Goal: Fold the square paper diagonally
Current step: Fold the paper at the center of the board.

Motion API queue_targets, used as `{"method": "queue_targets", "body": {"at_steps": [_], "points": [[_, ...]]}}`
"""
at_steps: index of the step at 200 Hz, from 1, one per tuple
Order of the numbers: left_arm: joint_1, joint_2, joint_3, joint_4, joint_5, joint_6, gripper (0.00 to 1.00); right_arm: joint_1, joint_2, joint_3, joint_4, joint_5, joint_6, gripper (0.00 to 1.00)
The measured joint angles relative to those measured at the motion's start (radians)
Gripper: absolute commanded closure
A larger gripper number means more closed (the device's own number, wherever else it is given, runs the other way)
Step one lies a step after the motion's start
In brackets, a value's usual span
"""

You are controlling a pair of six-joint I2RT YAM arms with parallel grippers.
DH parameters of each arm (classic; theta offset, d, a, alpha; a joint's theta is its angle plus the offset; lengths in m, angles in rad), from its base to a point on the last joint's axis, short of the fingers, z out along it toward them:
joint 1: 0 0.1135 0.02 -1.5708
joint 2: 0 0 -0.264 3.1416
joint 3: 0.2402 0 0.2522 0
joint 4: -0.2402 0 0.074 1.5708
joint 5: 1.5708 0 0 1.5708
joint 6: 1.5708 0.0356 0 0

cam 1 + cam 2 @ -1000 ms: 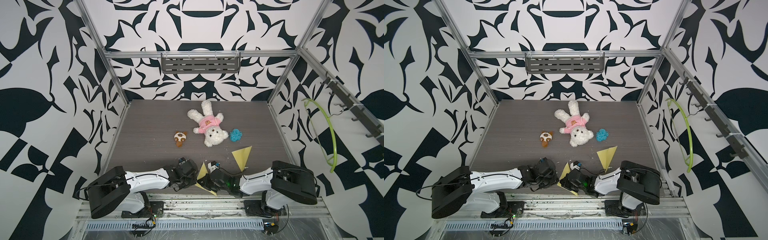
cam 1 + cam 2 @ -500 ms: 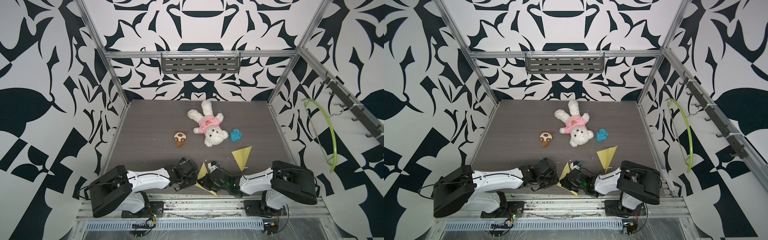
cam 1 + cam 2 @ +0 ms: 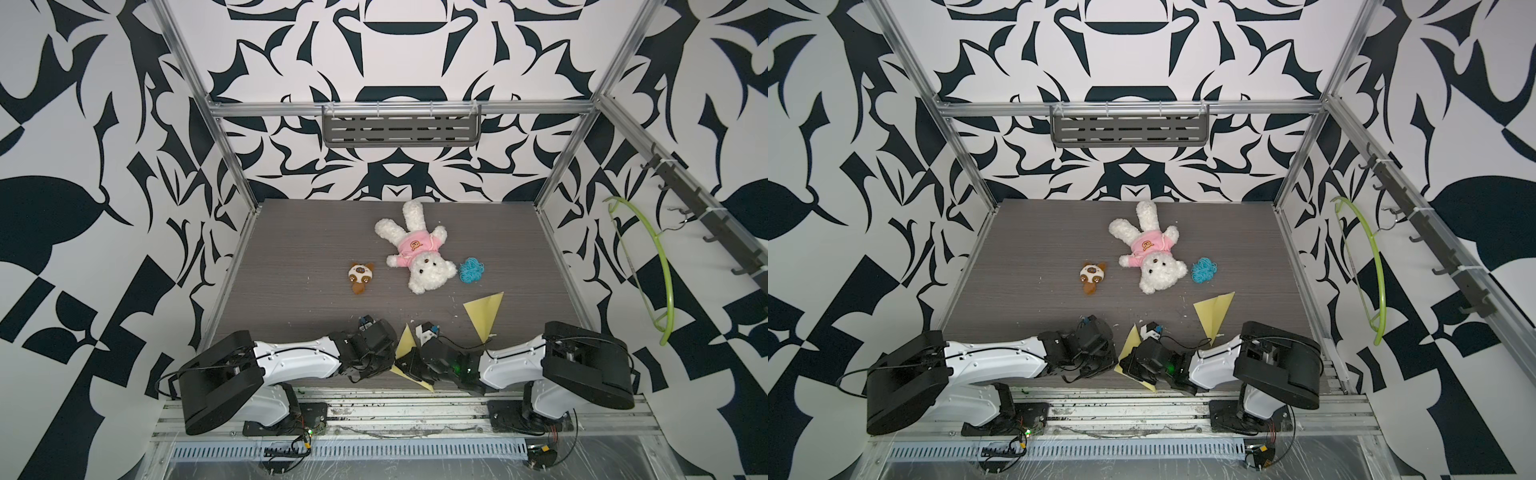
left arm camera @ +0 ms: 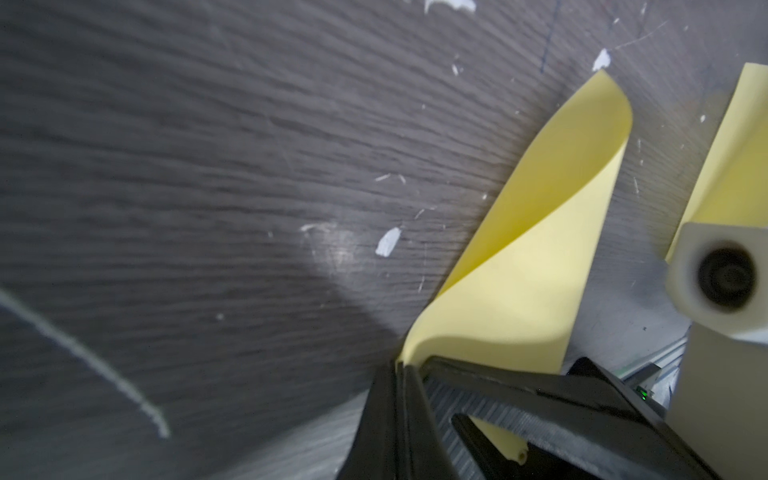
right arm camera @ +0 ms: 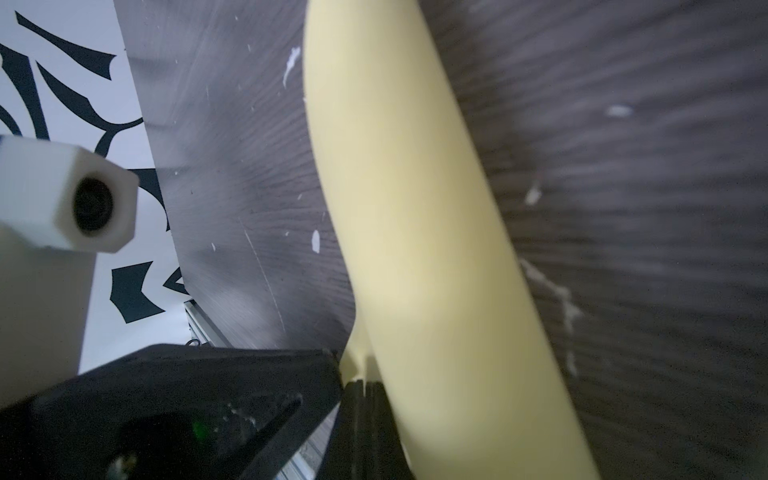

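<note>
The square paper (image 3: pixel 405 341), curled at lower centre in both top views, is pinched in the jaws of the left gripper (image 4: pixel 401 365) and the right gripper (image 5: pixel 361 384); the fold-over is judged in hand, with corner matching and creasing required next.

The white-and-black left arm (image 3: pixel 291 360) and the white-and-black right arm (image 3: pixel 513 360) both lie low, stretched inward along the front edge of the dark wood-grain surface (image 3: pixel 299 257). Their wrists nearly meet at the middle in both top views. The black parallel-jaw left gripper (image 4: pixel 401 372) has its jaws pressed together on an edge of the pale yellow square paper sheet (image 4: pixel 519 291). The black parallel-jaw right gripper (image 5: pixel 360 388), facing it just beside, is likewise pinched tight on the same sheet.
</note>
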Motion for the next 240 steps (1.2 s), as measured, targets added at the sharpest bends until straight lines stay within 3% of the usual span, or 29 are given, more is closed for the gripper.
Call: {"method": "queue_targets", "body": {"at_steps": [68, 203, 240], "points": [[-0.021, -0.018, 0.0, -0.002, 0.001, -0.015, 1.0, 0.001, -0.029, 0.003, -0.048, 0.0, -0.032, 0.89], [-0.079, 0.06, 0.043, -0.005, -0.003, -0.048, 1.0, 0.0, -0.13, -0.02, -0.145, 0.028, -0.078, 0.91], [-0.08, 0.039, 0.042, -0.053, -0.011, -0.048, 1.0, -0.033, -0.253, -0.036, -0.244, 0.036, -0.1, 0.92]]}}
